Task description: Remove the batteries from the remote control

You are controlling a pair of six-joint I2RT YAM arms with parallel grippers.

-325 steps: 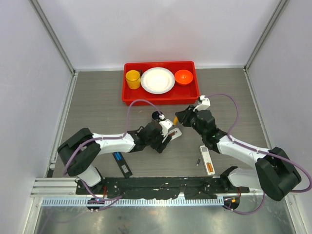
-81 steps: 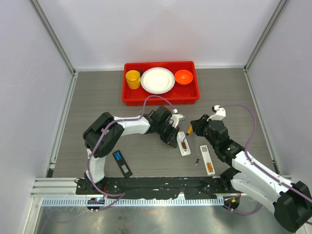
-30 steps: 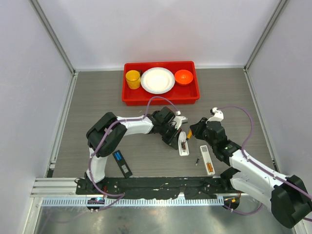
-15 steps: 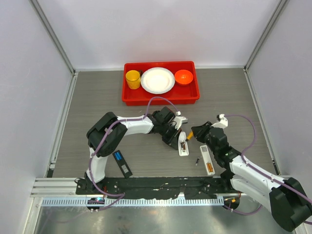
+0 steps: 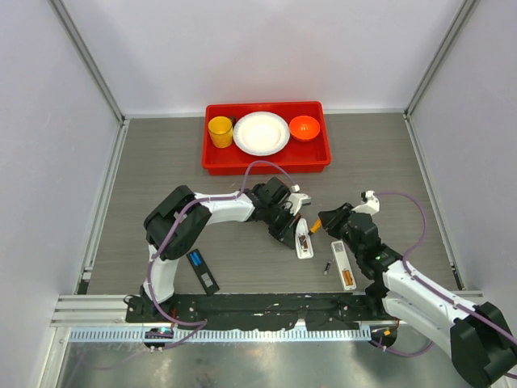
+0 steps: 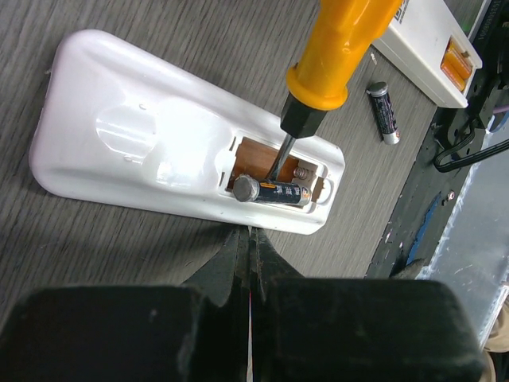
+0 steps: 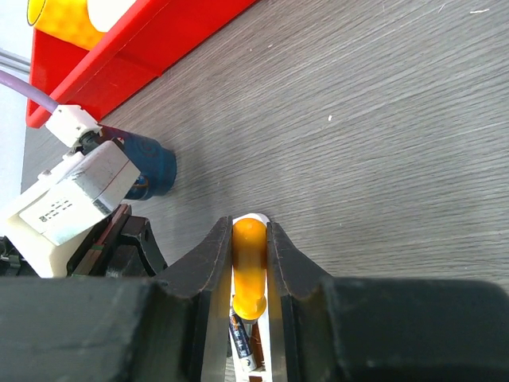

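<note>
- The remote control (image 6: 159, 151) lies back-up on the table (image 5: 161, 178), midway between its left and right edges and closer to the near edge, with the battery bay (image 6: 256, 155) open
- One dark battery (image 6: 270, 192) lies in the bay; a second battery (image 6: 382, 112) lies loose on the table nearby
- The right gripper (image 7: 249, 235) grasps the orange screwdriver (image 6: 342, 48), its tip inside the bay beside the battery
- The left gripper (image 6: 246, 239) is clenched on nothing, tips at the remote's long side
</note>
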